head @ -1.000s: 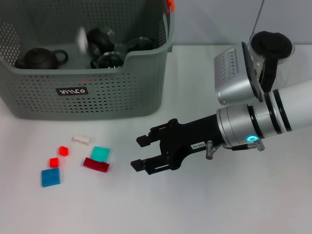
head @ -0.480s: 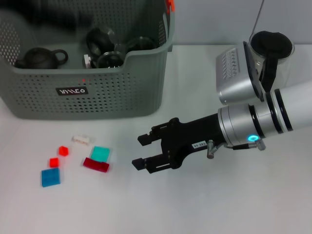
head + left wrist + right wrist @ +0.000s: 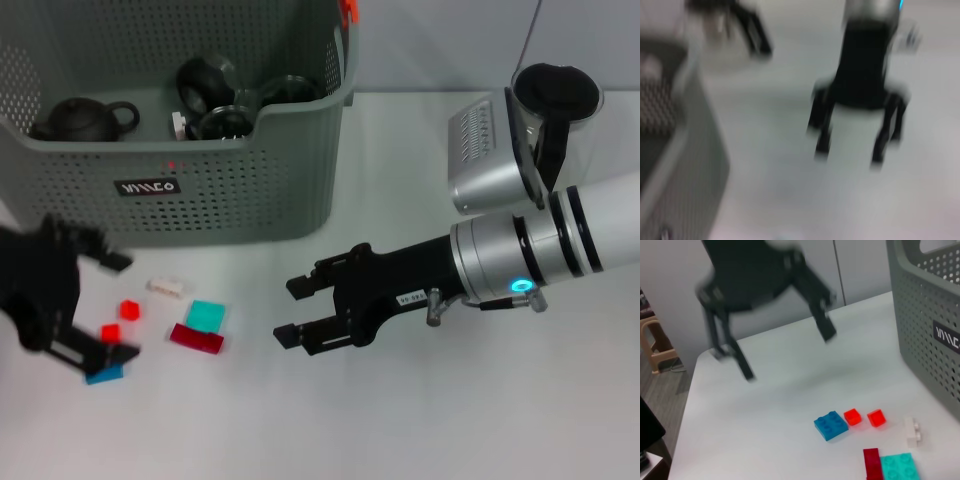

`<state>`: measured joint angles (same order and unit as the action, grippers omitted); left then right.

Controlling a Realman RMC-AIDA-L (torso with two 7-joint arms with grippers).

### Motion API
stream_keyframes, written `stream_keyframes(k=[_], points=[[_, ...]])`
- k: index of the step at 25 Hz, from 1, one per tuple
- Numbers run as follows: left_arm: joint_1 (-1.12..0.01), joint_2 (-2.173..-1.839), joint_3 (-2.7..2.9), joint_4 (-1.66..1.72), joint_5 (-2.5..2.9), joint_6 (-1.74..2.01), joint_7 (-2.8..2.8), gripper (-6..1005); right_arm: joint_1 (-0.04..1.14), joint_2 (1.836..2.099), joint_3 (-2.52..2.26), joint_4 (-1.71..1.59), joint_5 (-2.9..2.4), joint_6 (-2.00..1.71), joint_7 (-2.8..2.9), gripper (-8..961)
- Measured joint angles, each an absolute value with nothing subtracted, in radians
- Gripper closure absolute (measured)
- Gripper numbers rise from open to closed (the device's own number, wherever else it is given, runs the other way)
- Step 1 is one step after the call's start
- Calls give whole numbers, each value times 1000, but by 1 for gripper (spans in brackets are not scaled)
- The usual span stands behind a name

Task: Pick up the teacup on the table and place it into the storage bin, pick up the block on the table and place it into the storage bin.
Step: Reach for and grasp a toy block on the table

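The storage bin (image 3: 200, 195) stands at the back left and holds a dark teapot (image 3: 85, 118), dark teacups (image 3: 222, 122) and a small white block (image 3: 178, 122). No teacup shows on the table. Loose blocks lie in front of the bin: two small red ones (image 3: 130, 310), a blue one (image 3: 105, 373), a white one (image 3: 166, 286), a teal one (image 3: 206, 316) and a dark red one (image 3: 197, 338). My left gripper (image 3: 122, 307) is open, blurred, well above the red and blue blocks; it also shows in the right wrist view as the left gripper (image 3: 787, 352). My right gripper (image 3: 290, 310) hangs open and empty right of the blocks.
A black-topped jug (image 3: 555, 95) stands at the back right, behind my right arm. In the right wrist view the bin wall (image 3: 925, 315) rises beside the blocks (image 3: 831, 425), and a stool (image 3: 655, 347) stands past the table's edge.
The white block dropped into the bin. My left gripper left the bin and came down over the blocks at the front left. The right gripper hardly moved.
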<state>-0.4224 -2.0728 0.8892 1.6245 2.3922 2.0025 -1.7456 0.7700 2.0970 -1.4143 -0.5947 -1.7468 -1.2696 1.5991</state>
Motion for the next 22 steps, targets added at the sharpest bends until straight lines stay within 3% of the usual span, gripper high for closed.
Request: stream_keyframes(k=[4,10,16,22], points=[[-431,-2117,974,1608,2650,1931,-1745,48,771,2097,-1414,-597,-1745,-1275,1600,271],[-472,-2153,1072,1571,2851,1893,-1772,48,777,2097,-1414,-596,-1745,-1273,1600,272],[-489,-2122,1194,1493,2856,1847,-1838,49,774,2097,-1414,-597,-1746,-1271,1600,272],[-516,-2111,1217,1399,2858,1784,-1857,50,770,2097,-1414,-597,-1745,-1271,1600,271]])
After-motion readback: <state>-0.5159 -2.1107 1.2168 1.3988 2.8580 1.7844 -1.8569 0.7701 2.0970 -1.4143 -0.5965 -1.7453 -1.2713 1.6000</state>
